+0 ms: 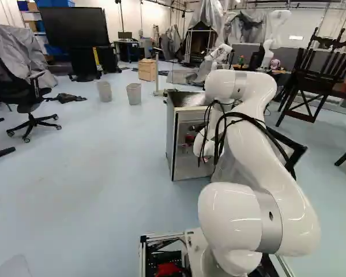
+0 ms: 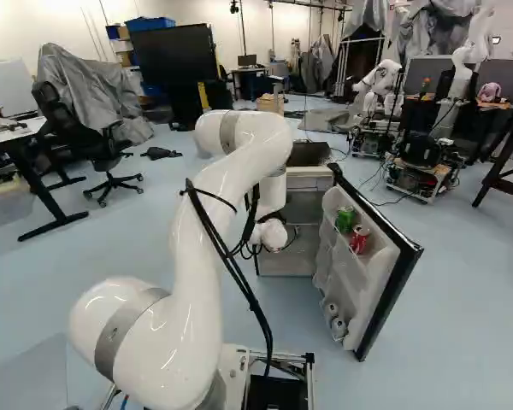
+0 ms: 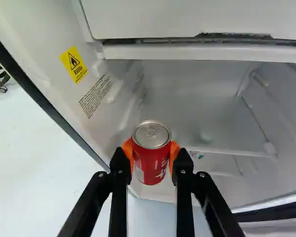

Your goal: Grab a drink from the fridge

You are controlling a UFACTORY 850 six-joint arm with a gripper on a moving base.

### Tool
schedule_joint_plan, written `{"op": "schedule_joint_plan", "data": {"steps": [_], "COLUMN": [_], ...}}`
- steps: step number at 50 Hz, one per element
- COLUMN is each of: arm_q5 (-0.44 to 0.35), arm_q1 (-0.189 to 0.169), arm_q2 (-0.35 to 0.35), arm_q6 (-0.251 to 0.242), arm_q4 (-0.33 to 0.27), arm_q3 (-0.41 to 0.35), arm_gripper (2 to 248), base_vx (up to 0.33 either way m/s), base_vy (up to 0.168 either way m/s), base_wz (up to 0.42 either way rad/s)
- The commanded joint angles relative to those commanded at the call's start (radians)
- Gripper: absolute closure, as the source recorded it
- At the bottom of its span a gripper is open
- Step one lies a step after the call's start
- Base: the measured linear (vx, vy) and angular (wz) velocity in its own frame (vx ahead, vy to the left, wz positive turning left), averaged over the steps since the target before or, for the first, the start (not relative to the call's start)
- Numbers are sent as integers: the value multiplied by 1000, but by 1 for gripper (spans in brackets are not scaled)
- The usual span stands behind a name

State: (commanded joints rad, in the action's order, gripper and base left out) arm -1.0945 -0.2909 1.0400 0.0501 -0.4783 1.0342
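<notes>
In the left base view my gripper [image 1: 196,128] is at the fridge's opening, partly hidden by the arm's wrist. The fridge [image 1: 175,141] stands with its door [image 2: 385,295] swung wide. In the wrist view the gripper [image 3: 151,157] is shut on a red can [image 3: 151,165], an orange pad against each side of it. The can is upright, its silver top showing. Around it are the white inner walls [image 3: 197,94] of the fridge. A green can [image 2: 345,219] and another red can [image 2: 359,238] sit in the door's upper rack in the right base view.
Low in the door rack are two whitish round-topped items [image 2: 335,319]. Beyond the fridge stand two bins [image 1: 134,93], a wooden box [image 1: 147,70] and another robot [image 2: 381,81]. An office chair [image 2: 90,141] is at the left of the right base view.
</notes>
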Motion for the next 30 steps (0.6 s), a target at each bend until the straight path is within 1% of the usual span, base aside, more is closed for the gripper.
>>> {"op": "schedule_joint_plan", "data": {"steps": [30], "arm_q5": [0], "arm_q1": [-26], "arm_q2": [-185], "arm_q6": [0], "arm_q4": [0], "arm_q3": [-219], "arm_gripper": [157], "base_vx": [0], "base_vy": [0], "base_wz": [0]}}
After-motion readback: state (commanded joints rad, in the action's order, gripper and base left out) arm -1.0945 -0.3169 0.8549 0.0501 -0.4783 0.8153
